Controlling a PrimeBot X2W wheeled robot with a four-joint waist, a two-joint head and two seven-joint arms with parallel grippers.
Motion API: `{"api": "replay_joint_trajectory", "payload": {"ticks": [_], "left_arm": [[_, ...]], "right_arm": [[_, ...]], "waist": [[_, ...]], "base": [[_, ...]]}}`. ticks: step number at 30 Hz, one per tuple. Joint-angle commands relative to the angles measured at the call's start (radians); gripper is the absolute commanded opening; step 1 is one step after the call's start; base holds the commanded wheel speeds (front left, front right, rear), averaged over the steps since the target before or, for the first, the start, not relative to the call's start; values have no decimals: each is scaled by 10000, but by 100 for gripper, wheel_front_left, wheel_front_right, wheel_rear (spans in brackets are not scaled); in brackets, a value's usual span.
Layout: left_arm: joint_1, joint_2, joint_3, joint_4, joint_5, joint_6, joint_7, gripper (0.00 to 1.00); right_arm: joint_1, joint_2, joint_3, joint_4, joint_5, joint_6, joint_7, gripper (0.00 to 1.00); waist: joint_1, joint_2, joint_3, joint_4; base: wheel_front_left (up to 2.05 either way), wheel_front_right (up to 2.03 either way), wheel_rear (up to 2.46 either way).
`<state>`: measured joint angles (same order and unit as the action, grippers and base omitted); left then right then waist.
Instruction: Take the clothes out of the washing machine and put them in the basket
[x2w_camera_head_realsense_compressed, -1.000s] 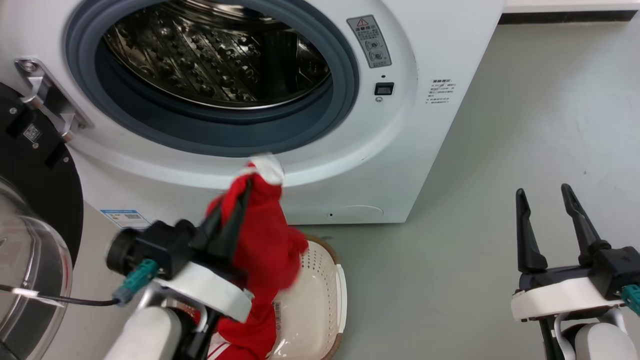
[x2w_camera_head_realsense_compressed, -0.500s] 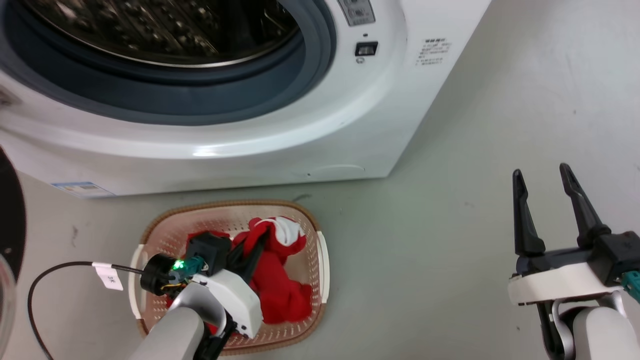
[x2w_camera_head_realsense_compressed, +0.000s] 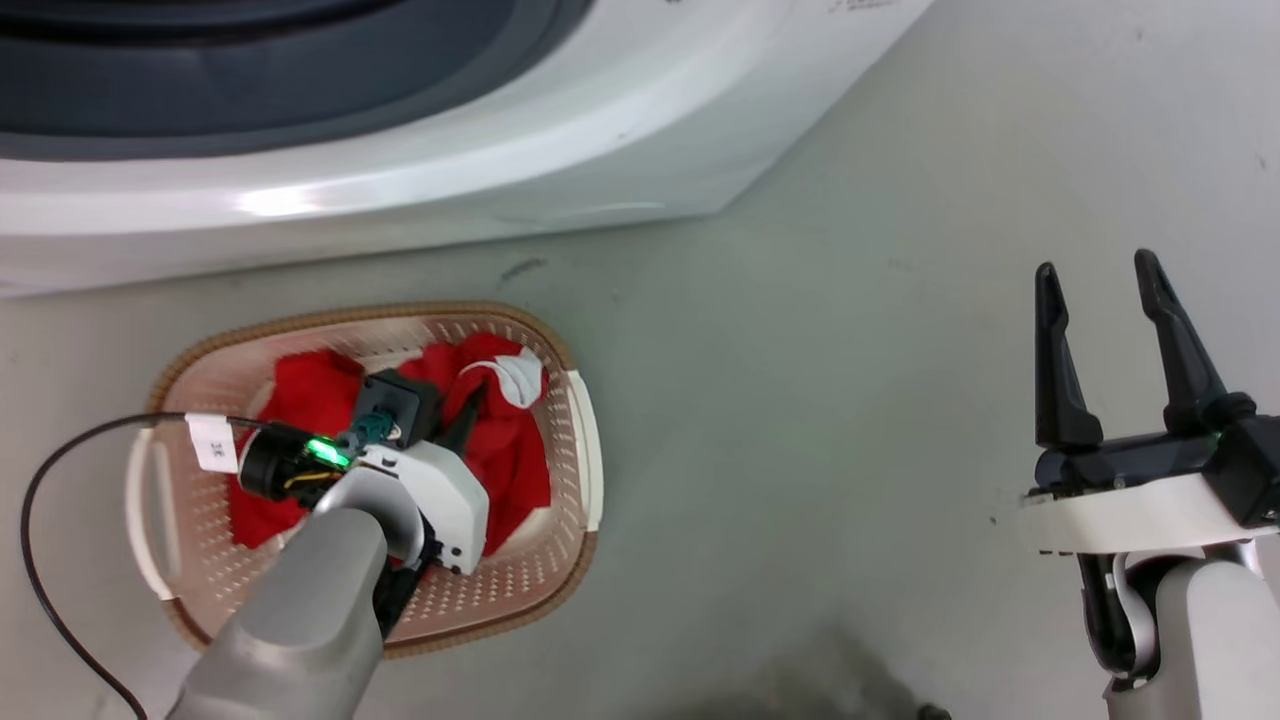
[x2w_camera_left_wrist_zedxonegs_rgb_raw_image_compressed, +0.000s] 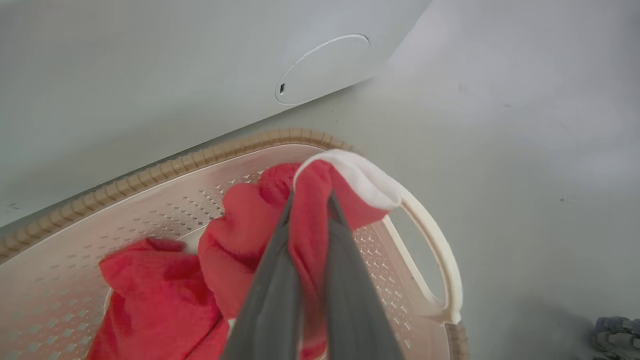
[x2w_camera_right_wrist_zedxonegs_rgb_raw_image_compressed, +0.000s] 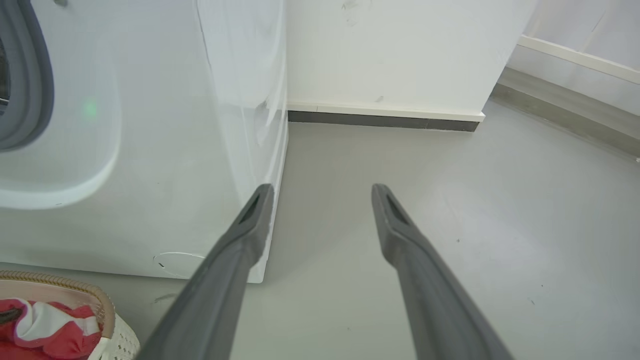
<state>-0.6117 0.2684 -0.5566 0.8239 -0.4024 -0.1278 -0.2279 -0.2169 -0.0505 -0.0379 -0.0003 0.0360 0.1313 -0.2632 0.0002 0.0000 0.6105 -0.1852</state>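
Nearest the head camera, the pale forearm (x2w_camera_head_realsense_compressed: 300, 600) of the left arm slants down into the basket (x2w_camera_head_realsense_compressed: 440, 312). A green light (x2w_camera_head_realsense_compressed: 322, 452) glows at its wrist, over the basket's middle. A black cable (x2w_camera_head_realsense_compressed: 40, 500) with a white tag (x2w_camera_head_realsense_compressed: 212, 442) loops out past the basket's left handle.

The left gripper (x2w_camera_left_wrist_zedxonegs_rgb_raw_image_compressed: 311, 200) is inside the basket, toward its right handle. Its two fingers (x2w_camera_left_wrist_zedxonegs_rgb_raw_image_compressed: 270, 300) are drawn close together, pinching a fold of a red garment (x2w_camera_left_wrist_zedxonegs_rgb_raw_image_compressed: 240, 235) between them. The white trim (x2w_camera_left_wrist_zedxonegs_rgb_raw_image_compressed: 365, 180) of that fold bulges over the fingertips at about rim height, and the rest of the cloth sags onto the basket's perforated bottom. A second red garment (x2w_camera_head_realsense_compressed: 300, 390) lies crumpled in the basket's left half, touching the first.

The right gripper (x2w_camera_head_realsense_compressed: 1096, 265) hangs well to the right of the basket, over the bare grey floor (x2w_camera_head_realsense_compressed: 850, 400). Its fingers are spread wide apart with nothing between them.

Just beyond the basket's far rim stands the white washing machine (x2w_camera_head_realsense_compressed: 500, 180). A round cover (x2w_camera_left_wrist_zedxonegs_rgb_raw_image_compressed: 325, 67) is set low in its front, and its grey door ring (x2w_camera_head_realsense_compressed: 250, 70) is higher up. Farther from the basket, past the machine's right side, a white wall (x2w_camera_right_wrist_zedxonegs_rgb_raw_image_compressed: 400, 50) meets the floor at a dark skirting (x2w_camera_right_wrist_zedxonegs_rgb_raw_image_compressed: 380, 120).
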Motion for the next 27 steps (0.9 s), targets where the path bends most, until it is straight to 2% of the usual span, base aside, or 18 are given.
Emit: {"api": "replay_joint_trajectory", "payload": {"ticks": [1, 9, 15, 16, 17, 23, 27], "left_arm": [[-379, 34, -131, 430, 31, -17, -97, 0], [-1424, 64, -471, 2186, -230, -23, -219, 0], [-1927, -22, -566, 3141, -451, -25, -294, 0], [-1981, -62, -584, 3285, -463, -26, -310, 27], [-2028, -93, -581, 3433, -480, -8, -309, 100], [-2004, -264, -560, 3875, -517, 35, -372, 100], [-1709, -251, -311, 3445, -613, 140, -390, 100]], "right_arm": [[-218, 5, 16, -91, 143, -11, -24, 100], [-473, 5, 176, -141, 416, -11, -23, 100], [-562, 5, 257, -151, 560, -11, -23, 100], [-570, 5, 251, -139, 580, -11, -23, 100], [-581, 5, 239, -119, 583, -11, -23, 100], [-604, 4, 171, 9, 452, -11, -23, 100], [-567, 4, 30, 107, 300, -11, -23, 100]], "waist": [[-2, 0, 748, -434], [-2, 0, 1687, -740], [-2, 0, 1983, -835], [-2, 0, 1992, -833], [-2, 0, 1985, -825], [-2, 0, 1511, -711], [-2, 0, 869, -523]], "base": [[0, 0, 0], [0, 0, 0], [0, 0, 0], [0, 0, 0], [0, 0, 0], [0, 0, 0], [0, 0, 0]]}}
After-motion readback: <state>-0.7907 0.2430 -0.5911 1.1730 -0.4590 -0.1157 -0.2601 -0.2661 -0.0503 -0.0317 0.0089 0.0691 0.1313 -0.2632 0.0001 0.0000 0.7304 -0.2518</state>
